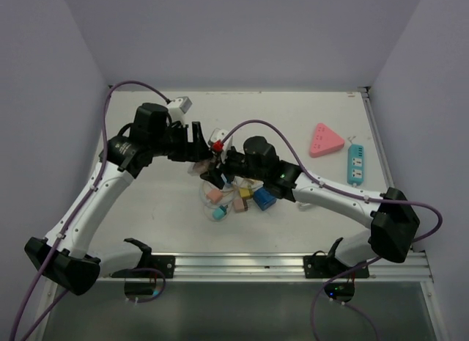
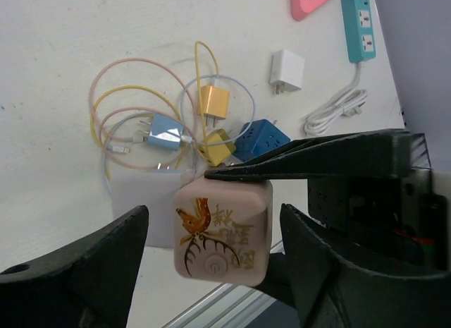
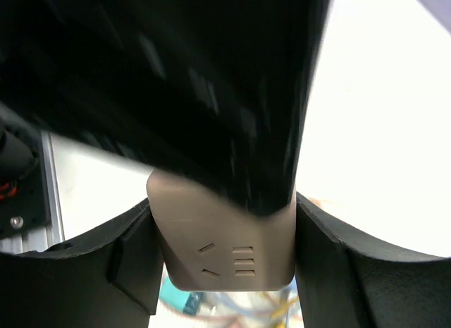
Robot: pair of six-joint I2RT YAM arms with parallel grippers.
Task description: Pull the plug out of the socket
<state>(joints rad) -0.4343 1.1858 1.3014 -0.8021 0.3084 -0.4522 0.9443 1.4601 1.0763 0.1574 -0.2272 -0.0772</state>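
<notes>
A pink cube socket with a gold deer print is held off the table at the middle. My right gripper is shut on it, one finger on each side of its socket face. In the left wrist view a right finger lies across the cube's top. My left gripper is open and straddles the cube, with a small gap at each finger. A pale whitish plug sits against the cube's far left side. In the top view both grippers, left and right, meet there.
Below the cube lie a blue cube socket, yellow and light blue chargers with looped cables, and a white charger. A pink triangular strip and a teal strip lie at the right.
</notes>
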